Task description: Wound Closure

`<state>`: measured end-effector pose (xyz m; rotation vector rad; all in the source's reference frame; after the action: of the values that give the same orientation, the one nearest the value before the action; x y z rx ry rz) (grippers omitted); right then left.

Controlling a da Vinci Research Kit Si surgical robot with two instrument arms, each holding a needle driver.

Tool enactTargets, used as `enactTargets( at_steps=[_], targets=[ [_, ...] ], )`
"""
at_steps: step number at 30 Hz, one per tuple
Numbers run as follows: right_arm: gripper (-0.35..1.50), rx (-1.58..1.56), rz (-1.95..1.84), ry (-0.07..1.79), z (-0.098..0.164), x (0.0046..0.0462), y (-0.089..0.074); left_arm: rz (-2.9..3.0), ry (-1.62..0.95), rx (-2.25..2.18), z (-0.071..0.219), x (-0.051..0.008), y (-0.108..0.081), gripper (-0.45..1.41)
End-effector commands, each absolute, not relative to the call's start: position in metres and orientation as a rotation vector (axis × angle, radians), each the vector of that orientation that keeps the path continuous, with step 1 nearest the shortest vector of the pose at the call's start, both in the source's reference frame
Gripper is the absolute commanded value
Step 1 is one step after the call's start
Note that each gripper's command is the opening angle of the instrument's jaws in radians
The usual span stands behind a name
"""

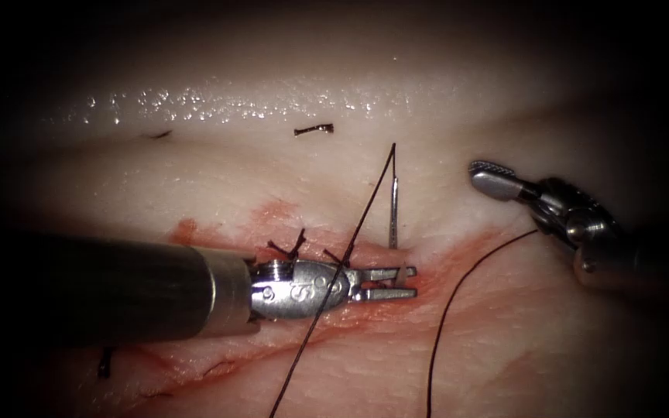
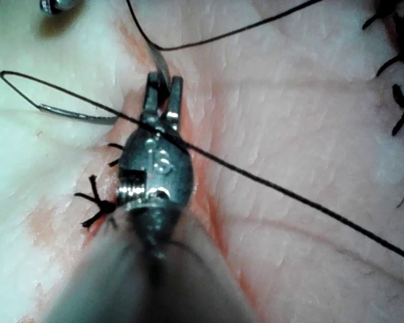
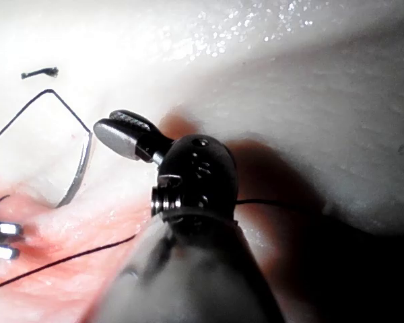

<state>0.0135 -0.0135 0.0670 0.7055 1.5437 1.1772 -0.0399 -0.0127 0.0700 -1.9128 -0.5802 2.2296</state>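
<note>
The curved needle stands in the tissue just beyond the cut, to the right of the last stitch, its tail up. Its tip comes out in the cut. My left tool lies along the cut, jaws open on either side of that tip, gripping nothing. In the left wrist view the needle's body sits to the left of the left tool's jaws. Black thread runs from the needle's tail across the left tool's wrist. My right tool hovers to the right, shut and holding nothing; the right wrist view shows it beside the needle.
Two knotted stitches sit on the cut left of the needle. A second thread strand curves from under the right tool toward the near edge. A cut thread end lies farther back. Red fluid stains the tissue along the cut.
</note>
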Motion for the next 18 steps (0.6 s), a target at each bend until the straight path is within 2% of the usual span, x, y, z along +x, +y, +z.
enactTargets(
  at_steps=[1, 2, 3, 4, 10, 18],
  targets=[
    [0.36, 0.76, 1.195, 1.561, 0.0672, 0.0147, -0.0138, 2.166, -0.681, -1.899, 0.0698, -0.0403, -0.0132, -0.45],
    [0.39, 0.775, 1.18, 1.573, 0.0671, 0.0148, -0.014, 2.144, -0.715, -1.888, 0.0695, -0.0402, -0.0132, -0.45],
    [0.14, 0.818, 1.139, 1.587, 0.0669, 0.0151, -0.0144, 2.07, -0.806, -1.853, 0.0687, -0.0399, -0.0133, -0.45],
    [-0.03, 0.792, 1.088, 1.605, 0.0665, 0.0154, -0.0147, 2.013, -0.875, -1.83, 0.0682, -0.0396, -0.0133, -0.45],
    [-0.01, 0.732, 0.987, 1.61, 0.0655, 0.0164, -0.0145, 1.882, -0.993, -1.832, 0.0658, -0.0386, -0.0138, -0.45],
    [-0.28, 0.724, 0.958, 1.618, 0.0652, 0.0165, -0.0144, 1.839, -1.068, -1.87, 0.063, -0.0382, -0.0161, -0.45]
  ],
)
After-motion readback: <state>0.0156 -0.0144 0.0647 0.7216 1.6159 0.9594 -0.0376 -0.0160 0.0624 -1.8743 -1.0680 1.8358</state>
